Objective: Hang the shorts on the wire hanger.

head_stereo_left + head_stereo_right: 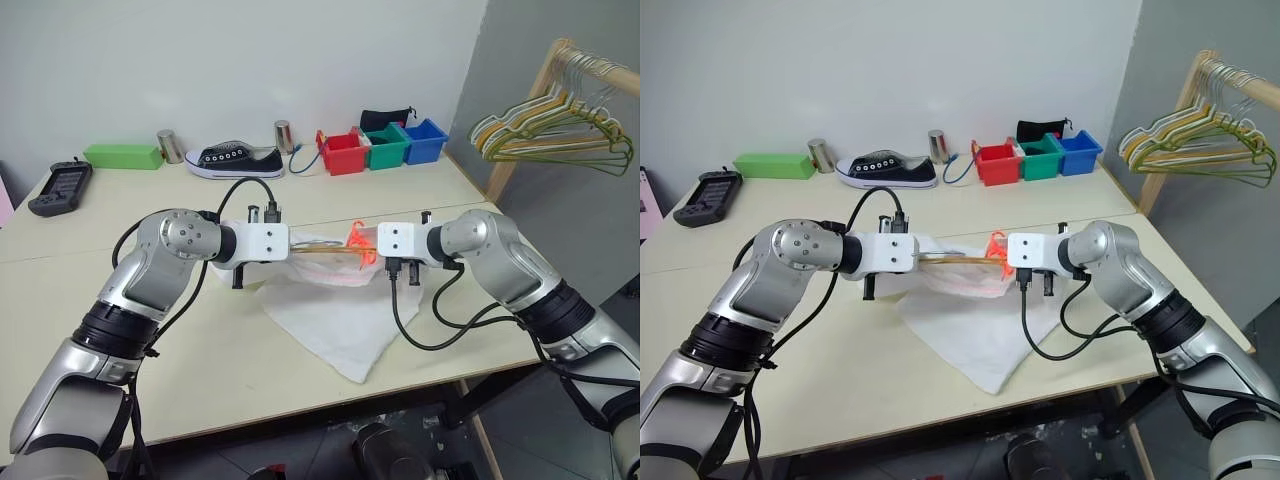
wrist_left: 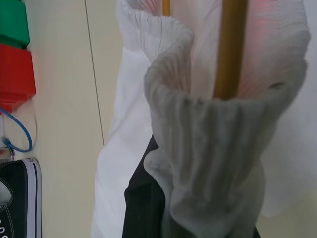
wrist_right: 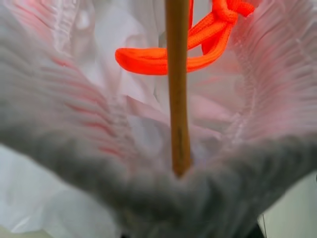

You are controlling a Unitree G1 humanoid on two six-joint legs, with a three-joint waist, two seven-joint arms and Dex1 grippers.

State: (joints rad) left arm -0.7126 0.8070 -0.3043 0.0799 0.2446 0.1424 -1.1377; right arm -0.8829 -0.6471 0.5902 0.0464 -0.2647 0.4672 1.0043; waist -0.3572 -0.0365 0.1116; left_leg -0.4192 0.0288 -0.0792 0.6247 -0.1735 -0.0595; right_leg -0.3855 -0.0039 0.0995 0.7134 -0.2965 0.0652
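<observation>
The white shorts [image 1: 335, 318] lie on the table [image 1: 120, 350], their gathered waistband lifted between my two grippers and one leg trailing toward the front edge. An orange drawstring [image 3: 198, 42] is knotted at the waistband. The yellow-gold wire hanger [image 1: 322, 247] runs inside the waistband opening; its wire [image 2: 230, 54] also shows in the left wrist view. My left gripper [image 1: 296, 243] is shut on the waistband's left end, the ribbed fabric [image 2: 208, 129] draped over its fingers. My right gripper [image 1: 371, 246] is shut on the right end, near the drawstring. The hanger's hook shows just above the bar, beside my left gripper.
At the back of the table stand red [image 1: 343, 152], green [image 1: 386, 146] and blue [image 1: 424, 140] bins, a black sneaker [image 1: 235, 161], two metal cans, a green box [image 1: 123, 156] and a black controller [image 1: 61, 187]. A wooden rack with a bunch of hangers [image 1: 560, 130] stands on the right.
</observation>
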